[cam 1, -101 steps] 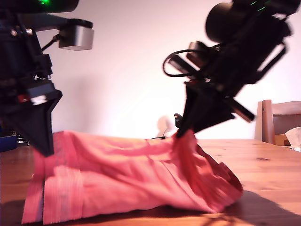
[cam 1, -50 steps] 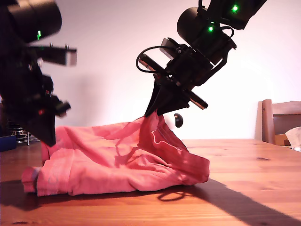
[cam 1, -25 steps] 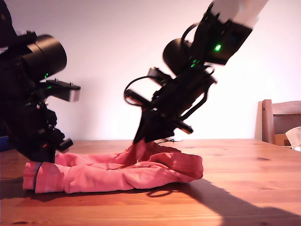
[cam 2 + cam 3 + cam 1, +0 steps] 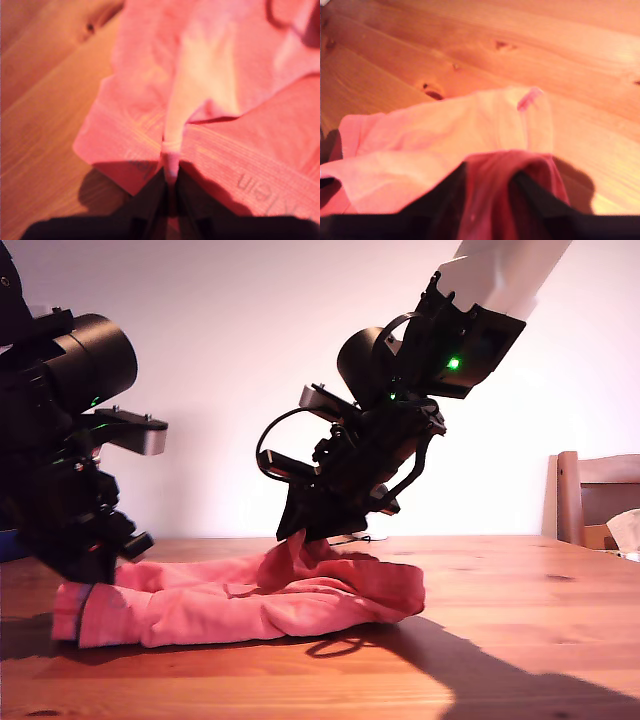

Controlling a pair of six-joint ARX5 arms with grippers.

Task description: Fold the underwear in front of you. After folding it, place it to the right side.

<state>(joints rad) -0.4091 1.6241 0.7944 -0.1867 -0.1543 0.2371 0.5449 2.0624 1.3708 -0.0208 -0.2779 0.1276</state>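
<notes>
The coral underwear (image 4: pixel 250 600) lies bunched in a low heap on the wooden table (image 4: pixel 520 640). At the exterior view's left, my first gripper (image 4: pixel 85 585) is down at the garment's end. The first wrist view shows my first gripper (image 4: pixel 171 177) shut on a pinch of the lettered waistband (image 4: pixel 240 170) of the underwear (image 4: pixel 215 75). My second gripper (image 4: pixel 295 540) reaches in from the exterior view's right and sits on the middle of the heap. In the second wrist view my second gripper (image 4: pixel 490 185) is shut on a fold of the underwear (image 4: pixel 445 135).
A wooden chair (image 4: pixel 595 495) stands at the exterior view's right edge, with a white object (image 4: pixel 627 530) beside it. A blue item (image 4: pixel 10 542) shows behind the first arm. Bare tabletop stretches to the exterior view's right of the garment.
Both grippers have come down to the table. The second gripper carried its end of the underwear toward the exterior view's left, over the rest, and the raised cloth has settled into a low heap.
</notes>
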